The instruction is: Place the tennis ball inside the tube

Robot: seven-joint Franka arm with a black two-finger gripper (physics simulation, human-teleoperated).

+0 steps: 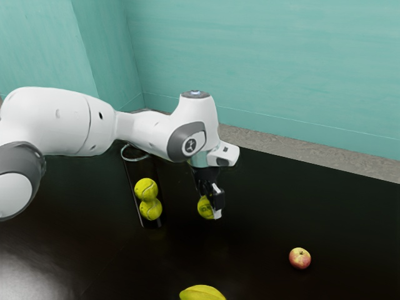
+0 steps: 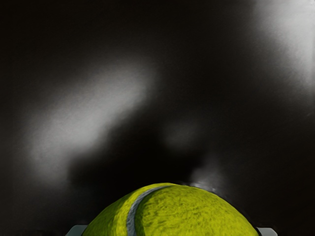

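Grab step looks done imo: tennis ball [image 1: 204, 207] is pinched by the gripper [image 1: 209, 210], to the exterior view's right of the tube [image 1: 135, 160]. Next it should be carried over the opening.

Bench [image 1: 179, 203] lies open between the tube [image 1: 142, 173] and the gripper [image 1: 209, 209] — room to pass sideways — though the tube's wall is a barrier. The apple [image 1: 300, 258] and yellow fruit [image 1: 202, 293] are low obstacles, with a lane between them.
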